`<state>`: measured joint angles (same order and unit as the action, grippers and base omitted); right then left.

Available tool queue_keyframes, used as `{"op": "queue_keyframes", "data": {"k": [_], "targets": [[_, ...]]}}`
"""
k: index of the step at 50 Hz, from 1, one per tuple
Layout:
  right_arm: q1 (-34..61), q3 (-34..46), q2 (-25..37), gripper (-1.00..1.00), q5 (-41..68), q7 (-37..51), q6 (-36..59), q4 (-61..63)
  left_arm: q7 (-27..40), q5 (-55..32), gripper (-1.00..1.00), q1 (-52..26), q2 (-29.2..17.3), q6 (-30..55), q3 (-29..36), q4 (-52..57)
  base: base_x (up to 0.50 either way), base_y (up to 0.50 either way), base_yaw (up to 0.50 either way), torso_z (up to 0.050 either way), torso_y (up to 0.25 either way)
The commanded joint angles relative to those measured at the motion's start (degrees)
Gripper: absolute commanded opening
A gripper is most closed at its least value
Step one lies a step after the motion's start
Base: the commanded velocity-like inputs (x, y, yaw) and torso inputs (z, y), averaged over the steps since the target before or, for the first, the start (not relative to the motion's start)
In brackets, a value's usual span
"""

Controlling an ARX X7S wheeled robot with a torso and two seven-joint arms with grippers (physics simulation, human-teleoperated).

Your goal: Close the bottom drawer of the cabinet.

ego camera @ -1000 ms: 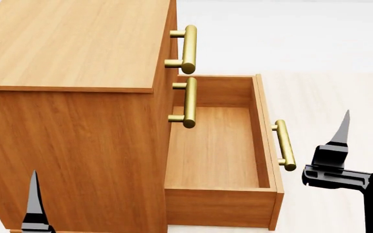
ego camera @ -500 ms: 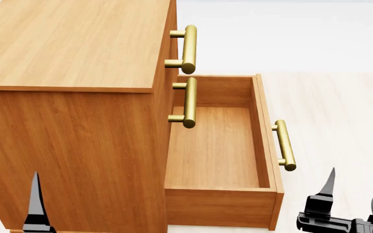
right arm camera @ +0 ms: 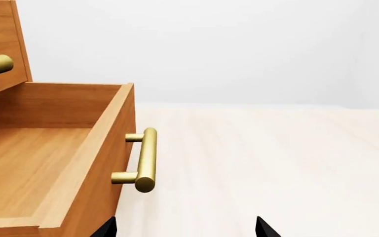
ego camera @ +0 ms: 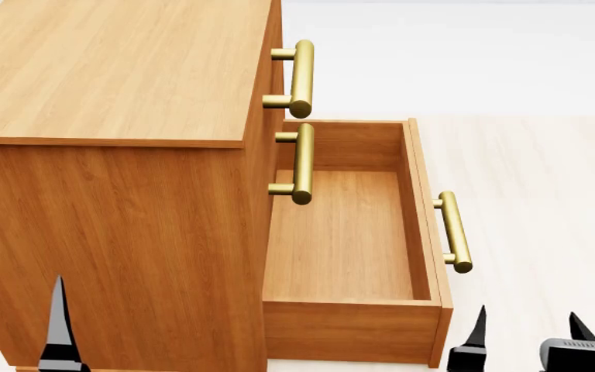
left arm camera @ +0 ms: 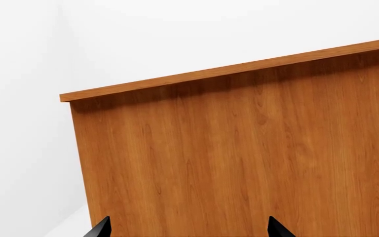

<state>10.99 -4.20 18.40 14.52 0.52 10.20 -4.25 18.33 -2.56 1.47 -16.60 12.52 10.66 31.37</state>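
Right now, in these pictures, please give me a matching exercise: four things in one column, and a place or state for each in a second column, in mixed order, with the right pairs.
Things
1. honey-brown wooden bottom drawer
2. brass bar handle of the middle drawer
3. right gripper
4. left gripper

Places or states
A. faces the cabinet's plain side panel
B. pulled out, empty
C. low, beside the open drawer's front corner
D. above the open drawer's inside

Pairs: 1-B, 2-D, 3-C, 4-A
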Motion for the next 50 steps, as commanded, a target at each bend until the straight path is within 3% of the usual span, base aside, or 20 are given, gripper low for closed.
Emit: {"op": "queue_keyframes", "data": {"k": [1,13,50], "targets": [[0.8,1.9,-1.3,1.0,-0.2,-2.8,-5.2,-5.3,0.2,-0.2,1.0,0.2,-0.2,-0.1,0.2,0.2,0.0,0.0,0.0,0.0,0.0],[4.5,3.8,-3.3,1.0,-2.3,-2.7,-9.6,-13.8,0.5,-0.5,1.0,0.6,-0.5,-0.4,0.4,0.3,0.0,0.0,0.0,0.0,0.0],[6.3,10.3,-5.9,1.0,-4.6,-3.5,-8.8,-13.3,1.2,-0.9,1.0,0.6,-1.0,-1.2,1.0,0.0,0.0,0.0,0.0,0.0,0.0]]}}
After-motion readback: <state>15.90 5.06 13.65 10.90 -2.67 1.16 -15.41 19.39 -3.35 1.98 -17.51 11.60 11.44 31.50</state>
